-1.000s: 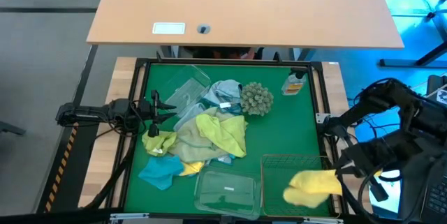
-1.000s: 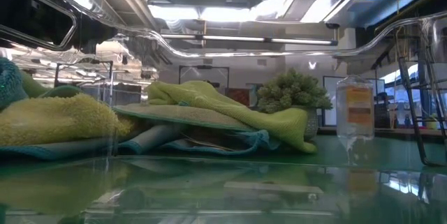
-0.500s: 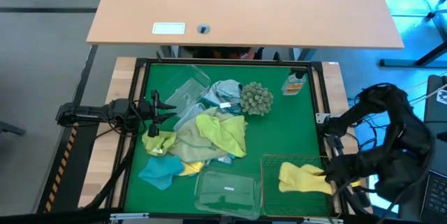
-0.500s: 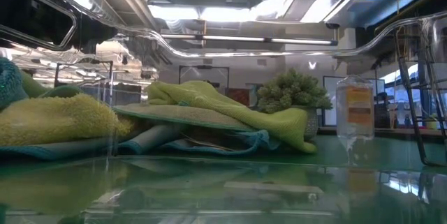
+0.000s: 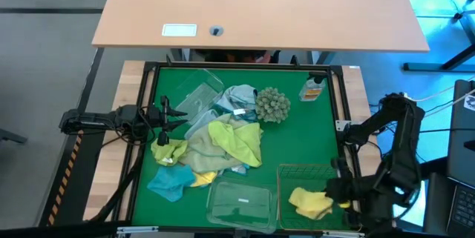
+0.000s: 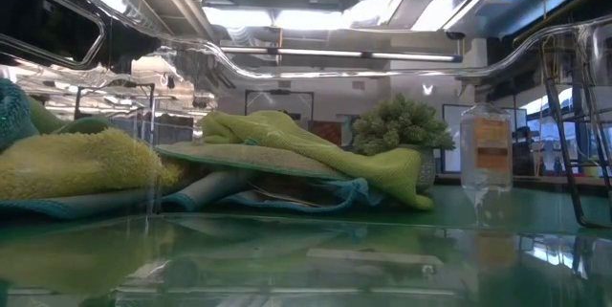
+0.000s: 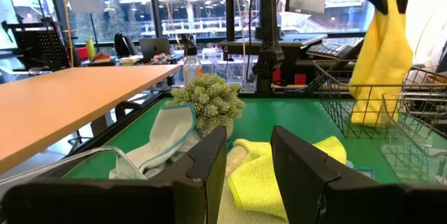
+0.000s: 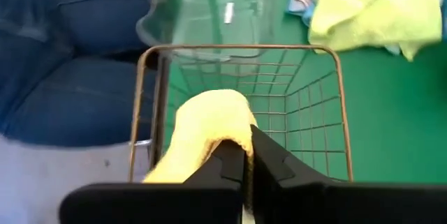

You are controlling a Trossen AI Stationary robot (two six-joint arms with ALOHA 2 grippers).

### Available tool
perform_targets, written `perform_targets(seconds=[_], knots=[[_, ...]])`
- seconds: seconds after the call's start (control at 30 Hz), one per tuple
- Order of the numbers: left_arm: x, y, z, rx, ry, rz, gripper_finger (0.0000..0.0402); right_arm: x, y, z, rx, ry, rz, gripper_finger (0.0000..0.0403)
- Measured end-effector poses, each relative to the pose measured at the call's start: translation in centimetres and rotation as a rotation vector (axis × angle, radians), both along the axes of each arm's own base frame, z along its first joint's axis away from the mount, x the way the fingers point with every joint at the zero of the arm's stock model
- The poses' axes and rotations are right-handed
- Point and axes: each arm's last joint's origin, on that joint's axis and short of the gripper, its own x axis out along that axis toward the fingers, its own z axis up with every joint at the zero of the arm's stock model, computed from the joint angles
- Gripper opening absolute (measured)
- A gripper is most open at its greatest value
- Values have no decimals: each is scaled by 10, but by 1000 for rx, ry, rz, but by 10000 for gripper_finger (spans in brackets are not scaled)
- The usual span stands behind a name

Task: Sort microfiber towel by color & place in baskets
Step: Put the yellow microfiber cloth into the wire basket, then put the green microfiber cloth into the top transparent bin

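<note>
- Green matting (image 5: 297, 134) covers the work surface; a heap of towels (image 5: 215, 145) lies left of centre in the high view.
- Step in hand: lowering a yellow towel (image 5: 310, 202) into the wire basket (image 5: 286, 170), lower right; next comes letting go.
- Right gripper (image 5: 343, 190) clenched on it, arm bent low; left gripper (image 5: 177, 116) parted, waiting at mid-left.

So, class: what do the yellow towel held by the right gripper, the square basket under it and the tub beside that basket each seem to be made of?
Yellow towel: soft fuzzy cloth, matte, draping limply from the shut right gripper.
Square basket: thin wire mesh, probably metal, with a coppery sheen.
Tub: clear, glossy plastic by its look; the green mat shows through.
</note>
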Motion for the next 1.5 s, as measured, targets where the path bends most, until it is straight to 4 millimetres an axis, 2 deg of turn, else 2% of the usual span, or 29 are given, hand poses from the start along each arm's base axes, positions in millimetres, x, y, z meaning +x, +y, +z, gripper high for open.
perform_targets(seconds=[0.2, 0.63, 0.77, 1.0, 1.13, 1.27, 1.5], knots=[[0, 0, 0, 0, 0, 0, 109, 14, -8, -15, 34, 47, -158, 6], [0, 0, 0, 0, 0, 0, 109, 40, -28, -18, 174, 271, -226, 9], [0, 0, 0, 0, 0, -1, 109, 46, -33, -18, 192, 291, -245, 40], [0, 0, 3, -3, -28, -1, 109, 53, -40, -18, 195, 289, -278, 143], [-1, 0, 9, -10, -97, -1, 109, 53, -41, -18, 201, 312, -266, 180], [-2, 0, 17, -12, -184, -1, 109, 52, -41, -19, 194, 328, -241, 194], [-3, 0, 27, -16, -283, -2, 109, 56, -45, -14, 119, 271, -114, 190]])
